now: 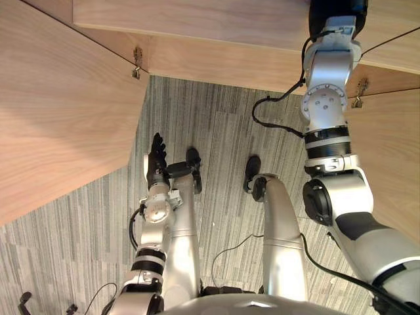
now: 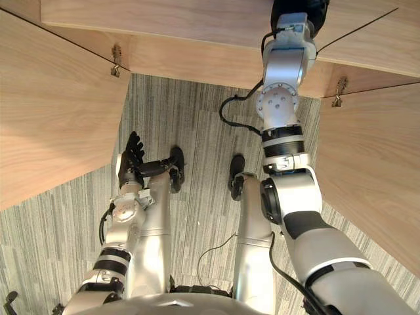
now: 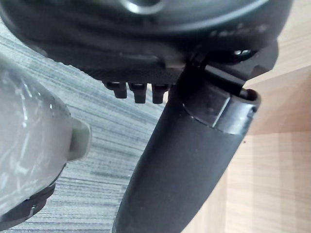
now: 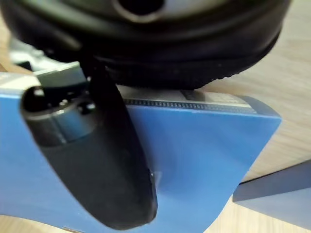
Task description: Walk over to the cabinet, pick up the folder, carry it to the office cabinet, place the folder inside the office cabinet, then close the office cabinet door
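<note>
Right hand (image 1: 336,9) is up inside the open cabinet with its thumb (image 4: 97,160) clamped across the face of the blue folder (image 4: 194,155). The fingers are behind the sheet and hidden, so I read it as a pinch. The folder is over the wood shelf (image 4: 291,73); can't tell if it's resting or hanging. Left hand (image 1: 156,161) hangs by the leg over the carpet (image 1: 216,125), fingers loose and straight, holding nothing.

Risks as I see them:
- The pinch looks like one thumb on a slick cover. With any wrist roll the folder pivots or slides out. If it isn't bearing on the shelf at let-go, it drops to the carpet.
- There's a second blue-grey slab (image 4: 282,194) just beside the folder's corner; can't tell what it is. Pushing further in could snag that corner and buckle the folder, or shove the slab.
- The right forearm runs near the right door (image 1: 394,170) and its hinge (image 1: 357,92). A sideways pull-out could knock the door or drag the arm's cable across the hinge.
- Left door (image 1: 59,111) and right door both stand wide. Swinging either one before the arm is fully out traps the wrist.
- The left hand is close beside the left door, so closing needs only a short reach, and the balance shifts while the right arm is extended.
- A folder edge left proud of the shelf would stop the door seating.
</note>
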Motion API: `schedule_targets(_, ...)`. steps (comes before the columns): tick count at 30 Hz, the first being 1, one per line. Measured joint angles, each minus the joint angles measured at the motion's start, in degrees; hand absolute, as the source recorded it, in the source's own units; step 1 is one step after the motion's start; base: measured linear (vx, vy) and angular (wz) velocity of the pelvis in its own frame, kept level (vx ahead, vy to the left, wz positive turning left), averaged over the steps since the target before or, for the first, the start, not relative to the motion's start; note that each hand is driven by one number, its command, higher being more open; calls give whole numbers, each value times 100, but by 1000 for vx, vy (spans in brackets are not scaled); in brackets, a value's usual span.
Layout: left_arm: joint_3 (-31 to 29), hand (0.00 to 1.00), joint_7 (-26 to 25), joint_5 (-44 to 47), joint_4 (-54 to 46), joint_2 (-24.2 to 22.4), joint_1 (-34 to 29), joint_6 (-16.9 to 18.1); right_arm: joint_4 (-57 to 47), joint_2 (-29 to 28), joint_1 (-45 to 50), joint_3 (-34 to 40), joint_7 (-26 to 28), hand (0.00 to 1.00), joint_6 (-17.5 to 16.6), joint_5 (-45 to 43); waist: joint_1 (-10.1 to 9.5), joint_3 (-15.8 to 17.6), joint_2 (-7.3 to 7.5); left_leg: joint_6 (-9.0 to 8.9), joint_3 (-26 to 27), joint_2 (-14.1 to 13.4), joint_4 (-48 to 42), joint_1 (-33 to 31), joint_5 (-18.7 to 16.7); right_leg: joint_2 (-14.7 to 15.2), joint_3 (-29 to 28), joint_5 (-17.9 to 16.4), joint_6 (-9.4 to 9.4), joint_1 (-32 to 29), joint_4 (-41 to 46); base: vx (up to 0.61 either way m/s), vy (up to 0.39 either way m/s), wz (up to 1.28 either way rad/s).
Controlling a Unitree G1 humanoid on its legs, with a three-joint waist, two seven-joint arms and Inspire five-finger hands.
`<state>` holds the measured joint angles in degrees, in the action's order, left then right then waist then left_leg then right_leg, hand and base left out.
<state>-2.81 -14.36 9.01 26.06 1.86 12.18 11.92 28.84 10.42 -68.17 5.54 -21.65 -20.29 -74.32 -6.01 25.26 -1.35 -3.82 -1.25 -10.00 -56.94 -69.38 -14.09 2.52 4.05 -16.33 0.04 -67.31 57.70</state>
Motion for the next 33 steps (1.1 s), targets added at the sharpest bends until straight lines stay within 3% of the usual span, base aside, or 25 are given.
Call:
schedule_targets(19, 35, 100, -158, 53, 52, -224, 54, -21, -51, 78, -25, -5, -139, 100, -94, 16, 15, -2, -3, -63, -63, -6, 230, 159, 83, -10, 92, 31, -41, 168, -181, -2, 54, 2)
schedule_targets(25, 25, 100, -149, 53, 39, -211, 43, -22, -110, 412, 32, -283, -78, 100, 106, 585, 59, 0, 0, -54, -46, -33, 289, 176, 89, -40, 92, 94, -25, 218, -324, -2, 63, -4)
schedule_targets(33, -37, 100, -114, 52, 44, -185, -22, -20, -722, 991, 669, -489, 450, 100, 269, 1028, 128, 49, 87, -25, 46, -49, 472, 365, 106, -39, 60, 160, 15, 395, -544, 8, 59, -3)
